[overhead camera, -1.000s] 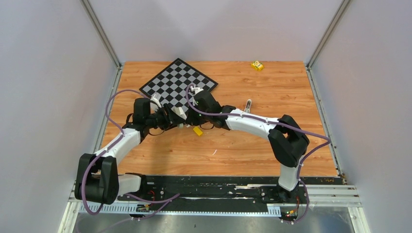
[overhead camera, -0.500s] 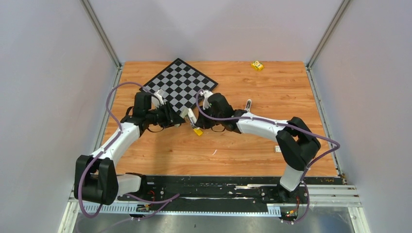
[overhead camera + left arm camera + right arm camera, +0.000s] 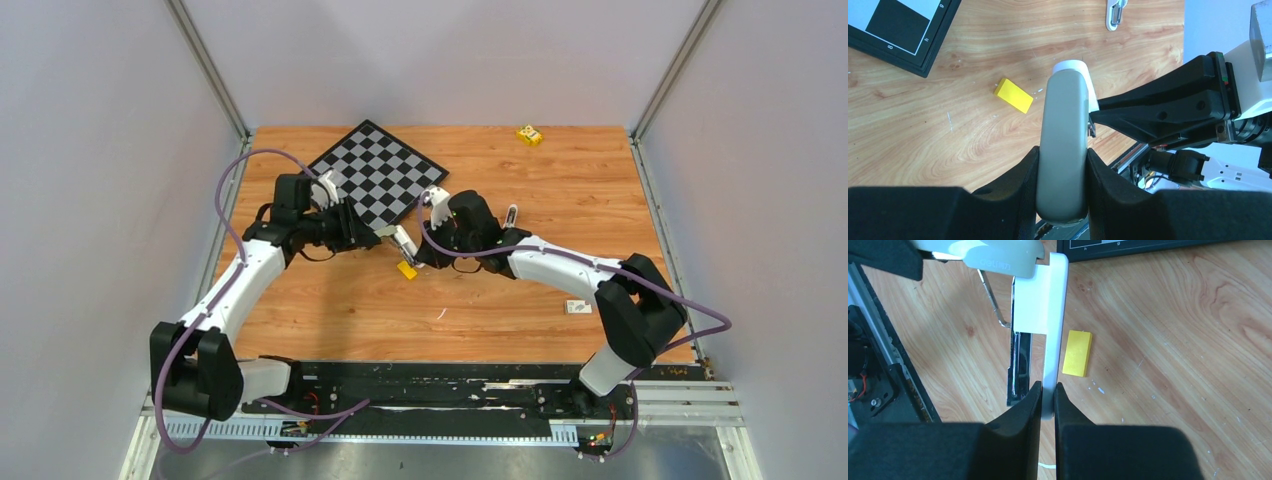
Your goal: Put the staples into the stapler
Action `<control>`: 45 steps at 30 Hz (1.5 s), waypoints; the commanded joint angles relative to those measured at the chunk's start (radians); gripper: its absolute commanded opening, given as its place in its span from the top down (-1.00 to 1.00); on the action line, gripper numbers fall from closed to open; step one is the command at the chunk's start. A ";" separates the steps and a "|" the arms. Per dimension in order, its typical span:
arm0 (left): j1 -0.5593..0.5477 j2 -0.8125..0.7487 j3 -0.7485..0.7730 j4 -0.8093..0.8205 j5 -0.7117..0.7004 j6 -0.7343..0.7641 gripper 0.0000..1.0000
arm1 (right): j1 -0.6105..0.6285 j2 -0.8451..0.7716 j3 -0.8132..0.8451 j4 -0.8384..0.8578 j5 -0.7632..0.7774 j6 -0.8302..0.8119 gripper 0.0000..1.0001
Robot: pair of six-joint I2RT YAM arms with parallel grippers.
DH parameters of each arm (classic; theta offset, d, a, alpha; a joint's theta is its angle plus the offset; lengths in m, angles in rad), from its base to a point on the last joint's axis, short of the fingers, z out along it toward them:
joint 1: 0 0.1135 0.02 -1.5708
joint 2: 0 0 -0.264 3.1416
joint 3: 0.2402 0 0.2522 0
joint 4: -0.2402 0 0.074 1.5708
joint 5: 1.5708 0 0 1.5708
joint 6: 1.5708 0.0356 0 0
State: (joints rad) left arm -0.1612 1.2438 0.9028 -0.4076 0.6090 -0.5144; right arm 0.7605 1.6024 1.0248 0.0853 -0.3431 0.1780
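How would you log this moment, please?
left gripper: shut on stapler top | right gripper: shut on its white base | stapler: open, held aloft

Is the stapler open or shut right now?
Open: left gripper holds the grey top of the stapler, right gripper its white base, angled apart, metal tray exposed.

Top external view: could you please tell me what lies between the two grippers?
The stapler spans the gap: the left gripper clamps its grey top, the right gripper its white part. Both wrist views show it.
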 commanded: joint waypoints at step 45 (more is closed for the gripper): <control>0.022 0.169 0.268 -0.353 -0.245 0.228 1.00 | 0.052 -0.024 0.003 -0.006 -0.058 0.058 -0.18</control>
State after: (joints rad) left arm -0.1398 1.4021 1.1275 -0.6827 0.3988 -0.2955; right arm 0.7738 1.5555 0.9890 0.0456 -0.4427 0.2379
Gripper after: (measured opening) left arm 0.361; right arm 0.532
